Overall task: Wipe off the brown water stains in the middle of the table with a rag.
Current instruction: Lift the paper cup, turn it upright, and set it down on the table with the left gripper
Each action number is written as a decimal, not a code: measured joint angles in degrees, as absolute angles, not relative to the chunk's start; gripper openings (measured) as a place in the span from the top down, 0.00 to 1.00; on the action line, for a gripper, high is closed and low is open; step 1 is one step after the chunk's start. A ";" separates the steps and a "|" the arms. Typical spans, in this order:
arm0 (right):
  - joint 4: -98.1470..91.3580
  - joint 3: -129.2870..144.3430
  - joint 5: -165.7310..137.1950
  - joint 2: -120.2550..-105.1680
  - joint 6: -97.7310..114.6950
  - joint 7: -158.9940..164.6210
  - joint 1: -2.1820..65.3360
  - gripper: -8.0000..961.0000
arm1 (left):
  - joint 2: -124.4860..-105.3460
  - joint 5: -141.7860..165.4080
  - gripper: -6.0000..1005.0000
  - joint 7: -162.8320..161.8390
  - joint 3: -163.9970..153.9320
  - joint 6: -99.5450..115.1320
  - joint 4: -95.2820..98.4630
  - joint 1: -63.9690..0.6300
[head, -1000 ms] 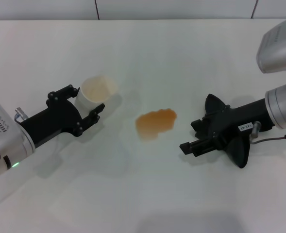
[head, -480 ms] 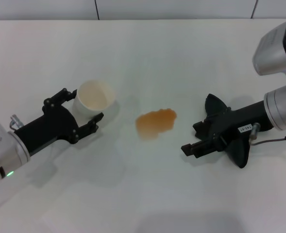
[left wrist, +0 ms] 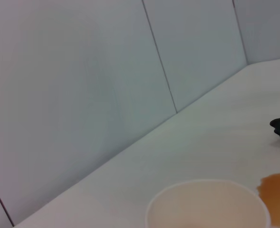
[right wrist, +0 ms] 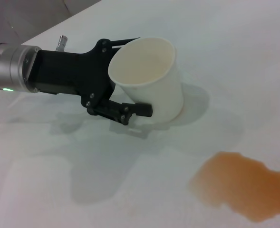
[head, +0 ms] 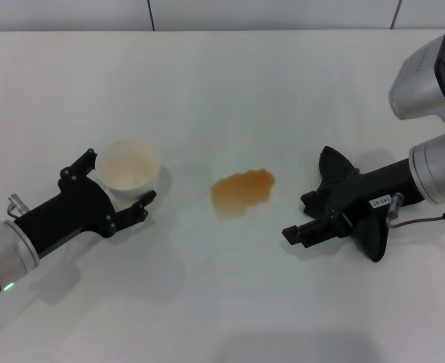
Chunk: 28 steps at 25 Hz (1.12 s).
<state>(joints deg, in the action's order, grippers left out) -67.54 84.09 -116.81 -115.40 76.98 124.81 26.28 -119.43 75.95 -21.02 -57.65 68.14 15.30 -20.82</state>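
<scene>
Brown stain: one lobed, translucent orange-brown liquid blotch (head: 242, 190) lies in the middle of the plain white smooth desk (head: 230, 91), between my two claws and touched by neither

Left claw: my black left claw (head: 116, 181) sits on the left side of the desk with its fingers spread around the white paper cup with a tan inside (head: 129, 166); one finger (head: 77, 166) is at the far side of the cup, the other (head: 134, 206) at the near side, and in the right wrist view the fingers look pressed to the cup wall, with the cup leaning and one edge of its base on the desk

Cup: open mouth up, well to the left of the blotch; the left wrist view shows its rim close under the camera with the blotch beyond it

Right claw: my black right claw (head: 292, 229) lies low over the desk on the right side, pointing toward the blotch and apart from it; its fingers are apart

Rag: a black soft matte cloth with pointed folds (head: 362, 219) is bunched around my right claw, its points sticking out above and below the claw body
</scene>
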 joint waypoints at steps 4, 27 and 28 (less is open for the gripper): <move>-67.57 84.18 -116.81 -115.40 76.98 124.81 26.28 0.18 | -119.36 75.95 0.11 -21.29 -57.65 68.48 15.30 -20.36; -67.52 85.06 -116.80 -115.40 76.38 125.65 26.43 0.18 | -118.76 76.29 0.11 -28.89 -57.65 69.32 18.85 -18.12; -67.52 85.08 -116.80 -115.40 76.38 125.66 26.45 0.18 | -118.75 76.29 0.11 -28.96 -57.65 69.20 19.15 -17.91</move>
<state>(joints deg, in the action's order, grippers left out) -67.52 85.08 -116.80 -115.40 76.38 125.66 26.45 -118.75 76.29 -28.96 -57.65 69.20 19.15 -17.91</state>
